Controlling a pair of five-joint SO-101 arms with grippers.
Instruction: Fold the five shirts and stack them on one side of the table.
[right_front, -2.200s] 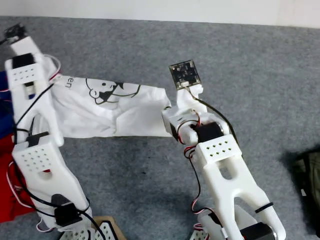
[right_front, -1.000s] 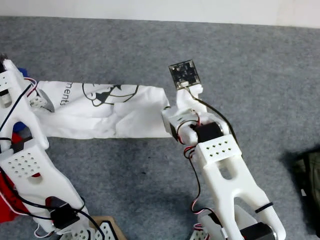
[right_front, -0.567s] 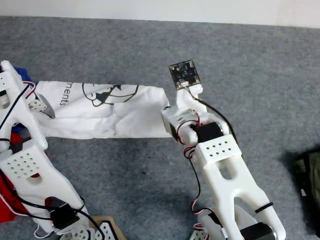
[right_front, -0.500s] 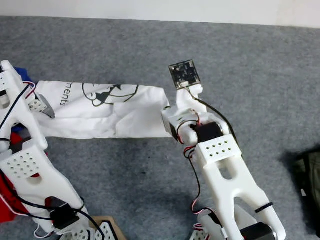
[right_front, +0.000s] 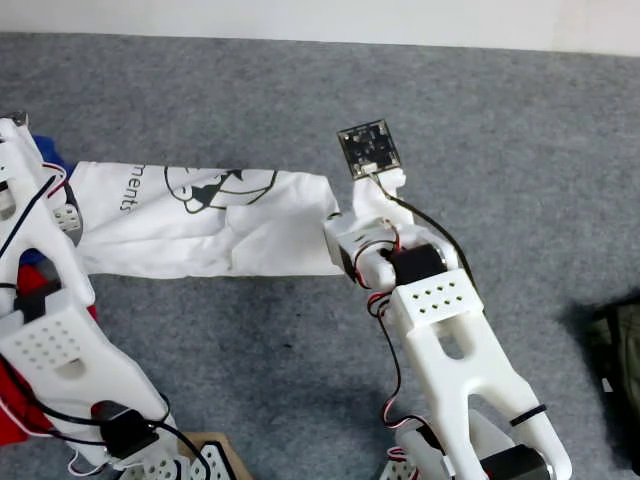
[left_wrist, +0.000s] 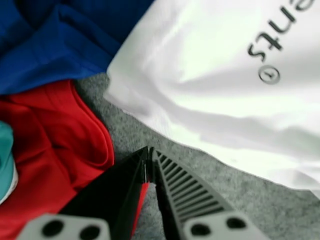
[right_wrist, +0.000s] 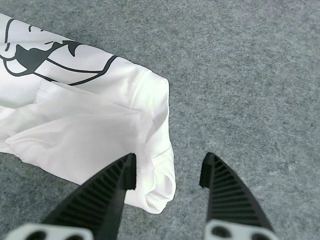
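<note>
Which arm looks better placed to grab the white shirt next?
Probably the right arm: its jaws stand open over an end of the white shirt, while the left arm has jaws shut beside it.

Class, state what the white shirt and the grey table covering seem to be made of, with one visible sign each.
The white shirt looks like soft, matte fabric, likely cotton: it creases and folds limply. The table covering is probably felt or low-pile carpet: its grain is speckled, fuzzy and matte.

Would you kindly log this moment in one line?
white printed shirt: flat on grey carpet | left hand: shut, by red shirt | right hand: open at white shirt's end
</note>
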